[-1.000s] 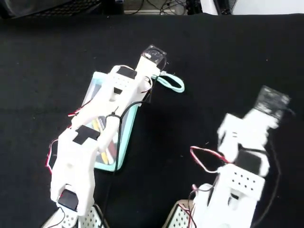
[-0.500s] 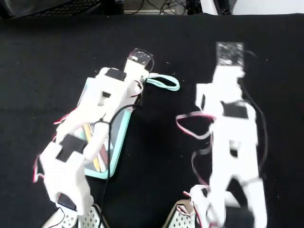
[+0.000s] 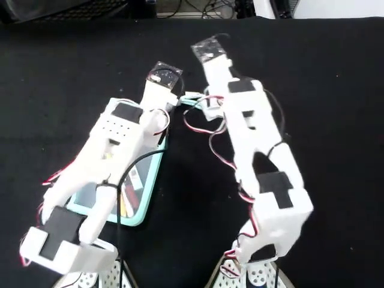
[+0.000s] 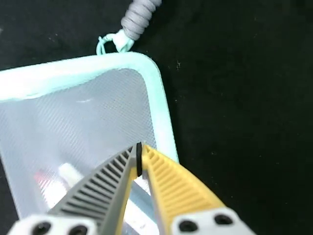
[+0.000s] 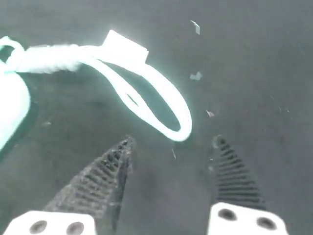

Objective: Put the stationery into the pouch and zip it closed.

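My left hand (image 4: 138, 159), pressed together over the mint-edged clear mesh pouch (image 4: 73, 107) on the black counter (image 4: 244, 73), hovers above it, while my right hand (image 5: 173, 142) hangs spread above its mint cord loop (image 5: 151, 76).

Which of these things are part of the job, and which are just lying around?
Part of the job: pouch, stationery inside it, strap, left claw, right claw.
Lying about: black table cover, cables at the far edge.
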Robot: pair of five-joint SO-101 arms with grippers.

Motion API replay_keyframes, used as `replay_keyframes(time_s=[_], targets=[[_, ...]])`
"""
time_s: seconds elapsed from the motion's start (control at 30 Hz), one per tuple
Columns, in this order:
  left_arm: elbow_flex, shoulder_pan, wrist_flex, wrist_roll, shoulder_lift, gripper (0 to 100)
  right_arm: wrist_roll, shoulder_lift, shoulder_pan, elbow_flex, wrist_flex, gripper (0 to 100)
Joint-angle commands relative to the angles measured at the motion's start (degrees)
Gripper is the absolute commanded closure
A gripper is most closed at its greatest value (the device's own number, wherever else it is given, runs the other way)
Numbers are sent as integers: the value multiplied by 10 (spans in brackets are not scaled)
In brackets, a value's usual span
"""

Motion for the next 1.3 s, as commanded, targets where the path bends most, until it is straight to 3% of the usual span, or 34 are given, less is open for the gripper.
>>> replay_keyframes(time_s=[0.0,0.57,0.77,1.0,1.27], targets=[[-2,-12,-10,3,-36,967,9,29,-21,-75,4,788],[-2,-26,-10,3,-36,967,55,253,18,-269,35,788],[-2,-26,-10,3,-36,967,55,297,24,-308,38,960],[-2,-26,-10,3,-35,967,55,266,49,-374,119,986],[-2,-26,-10,4,-36,967,55,94,55,-383,230,986]])
